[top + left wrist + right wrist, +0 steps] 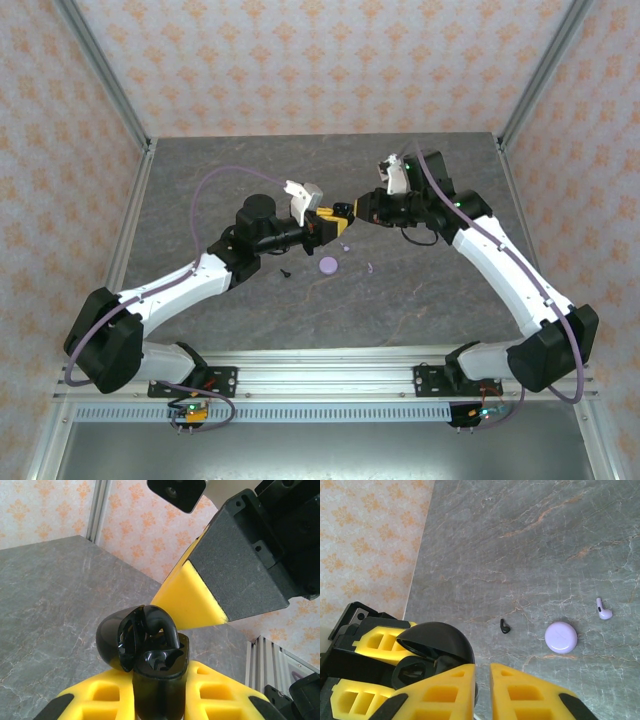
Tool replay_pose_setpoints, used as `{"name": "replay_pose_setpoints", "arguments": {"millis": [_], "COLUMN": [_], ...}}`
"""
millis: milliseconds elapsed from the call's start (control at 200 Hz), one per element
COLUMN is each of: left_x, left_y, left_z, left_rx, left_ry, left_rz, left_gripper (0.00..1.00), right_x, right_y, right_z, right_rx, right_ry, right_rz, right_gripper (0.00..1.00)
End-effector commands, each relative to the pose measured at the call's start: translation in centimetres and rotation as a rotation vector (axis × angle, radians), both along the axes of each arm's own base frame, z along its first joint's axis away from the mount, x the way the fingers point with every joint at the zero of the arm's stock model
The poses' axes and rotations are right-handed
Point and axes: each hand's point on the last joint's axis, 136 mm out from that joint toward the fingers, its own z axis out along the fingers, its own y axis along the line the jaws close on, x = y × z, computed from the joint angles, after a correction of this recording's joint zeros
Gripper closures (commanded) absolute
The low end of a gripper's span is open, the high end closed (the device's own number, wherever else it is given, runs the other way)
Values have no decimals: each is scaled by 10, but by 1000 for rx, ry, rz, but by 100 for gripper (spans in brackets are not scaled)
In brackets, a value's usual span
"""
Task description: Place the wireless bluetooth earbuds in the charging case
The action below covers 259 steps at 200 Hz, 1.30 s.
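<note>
My left gripper (160, 692) is clamped on the open black charging case (156, 672), above the table (520, 555). One black earbud (163, 622) sits at its mouth against my right gripper (482, 672), jaws nearly together; I cannot tell whether they pinch it. A second black earbud (505, 626), a lavender earbud (604, 610) and a lavender disc (561, 637) lie on the table.
</note>
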Motion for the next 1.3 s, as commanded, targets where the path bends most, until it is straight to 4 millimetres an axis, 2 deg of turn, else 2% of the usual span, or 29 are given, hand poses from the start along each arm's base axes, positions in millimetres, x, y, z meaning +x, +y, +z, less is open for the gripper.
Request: {"name": "replay_pose_setpoints", "arguments": {"millis": [0,225,531,861,1046,1291], "left_x": [-7,-4,-7,-12,-15,-18], "left_y": [-8,-8,-8,-5,-1,-3], "left_z": [18,15,16,34,41,43], "left_rx": [-32,-15,7,-8,-12,6], "left_ry": [-53,-47,-106,-203,-248,-265], "left_rz": [-49,-39,-52,-54,-46,-60], "left_gripper": [90,90,90,91,91,91], "right_x": [2,-2,-11,-16,-23,-25], "right_y": [6,5,0,-9,-2,2], "right_z": [13,18,39,56,74,78], "right_rx": [23,29,34,21,86,113], "right_ry": [-32,-51,-123,-168,-189,-185], "right_rz": [19,33,47,21,57,80], "right_gripper": [84,82,79,77,77,77]}}
